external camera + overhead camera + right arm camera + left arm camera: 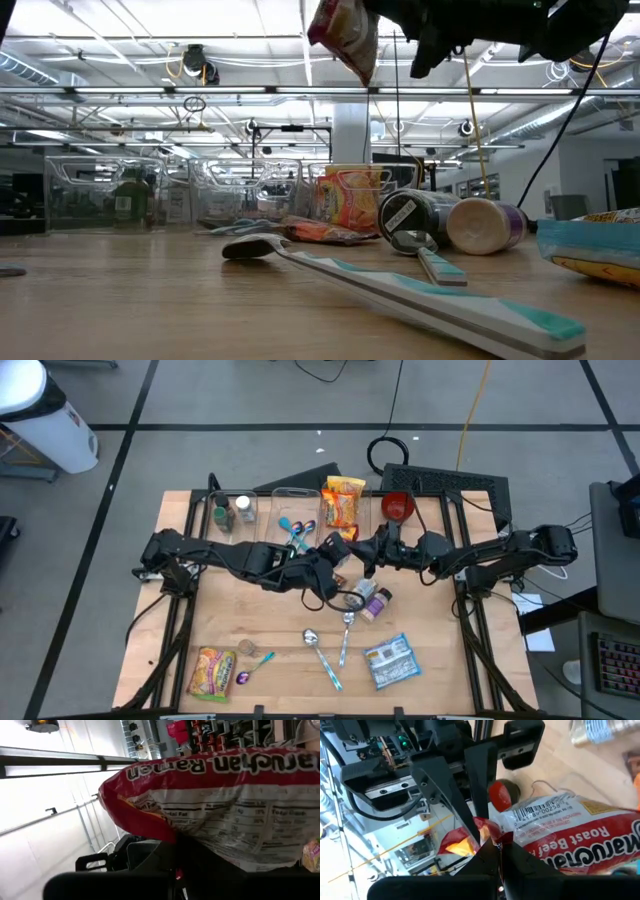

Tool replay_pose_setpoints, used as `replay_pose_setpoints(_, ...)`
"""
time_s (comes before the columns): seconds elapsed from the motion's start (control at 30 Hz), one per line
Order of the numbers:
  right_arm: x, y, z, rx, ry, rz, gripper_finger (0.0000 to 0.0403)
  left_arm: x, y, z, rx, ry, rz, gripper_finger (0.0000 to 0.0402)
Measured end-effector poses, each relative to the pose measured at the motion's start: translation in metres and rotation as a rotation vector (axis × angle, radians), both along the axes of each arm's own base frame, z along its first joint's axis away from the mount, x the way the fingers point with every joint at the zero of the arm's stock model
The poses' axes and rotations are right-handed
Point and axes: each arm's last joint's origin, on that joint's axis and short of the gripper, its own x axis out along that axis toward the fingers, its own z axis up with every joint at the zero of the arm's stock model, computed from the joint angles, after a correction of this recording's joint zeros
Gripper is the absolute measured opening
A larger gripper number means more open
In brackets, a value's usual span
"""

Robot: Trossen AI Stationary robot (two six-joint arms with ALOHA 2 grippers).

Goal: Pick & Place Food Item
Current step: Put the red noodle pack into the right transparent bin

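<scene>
Two claws on one ramen packet (220, 810), held in the air above the middle of the table (250, 630)! The left claw (492, 845) pinches one end of the packet, the right claw (175, 855) clamps the same end. It's a handover, I'd say. Near the packet, below, lie spice jars (375, 603) and spoons (325, 655). Best play: the left claw lets go fully before the right one pulls away, so the wrapper doesn't tear.

red ramen packet (570, 832) printed "Maruchan" and "Roast Beef", barcode at its centre-right, same packet (220, 805) upside down reading "Maruchan Ramen", nutrition table with "Total Fat"
</scene>
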Motion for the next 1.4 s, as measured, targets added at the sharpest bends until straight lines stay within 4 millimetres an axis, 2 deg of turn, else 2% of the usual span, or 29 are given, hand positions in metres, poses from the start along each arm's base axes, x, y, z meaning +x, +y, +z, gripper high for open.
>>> replay_pose_setpoints(0.2, 0.000, 0.001, 0.001, -0.064, -0.003, 0.029, 0.0001, 0.002, 0.000, 0.002, -0.111, -0.096, 0.054, 0.0026)
replay_pose_setpoints(0.37, 0.000, -0.004, 0.001, -0.134, 0.000, 0.012, 0.0001, -0.002, 0.007, 0.009, -0.218, -0.187, 0.132, 0.0062)
replay_pose_setpoints(0.67, -0.004, -0.028, 0.004, -0.239, -0.022, 0.003, 0.0000, -0.025, 0.024, 0.039, -0.533, -0.462, 0.338, 0.0154)
replay_pose_setpoints(0.83, -0.008, -0.043, 0.007, -0.304, -0.034, 0.013, 0.0000, -0.041, 0.032, 0.057, -0.728, -0.609, 0.421, 0.0189)
replay_pose_setpoints(1.03, -0.002, -0.053, 0.028, -0.500, -0.034, 0.133, 0.0000, -0.067, 0.045, 0.082, -1.038, -0.676, 0.393, 0.0204)
replay_pose_setpoints(1.23, 0.014, -0.052, 0.056, -0.763, 0.146, 0.357, 0.0000, -0.085, 0.068, 0.099, -1.378, -0.601, 0.292, 0.0194)
replay_pose_setpoints(1.4, 0.012, -0.050, 0.084, -1.020, 0.316, 0.458, 0.0000, -0.090, 0.084, 0.101, -1.546, -0.492, 0.210, 0.0192)
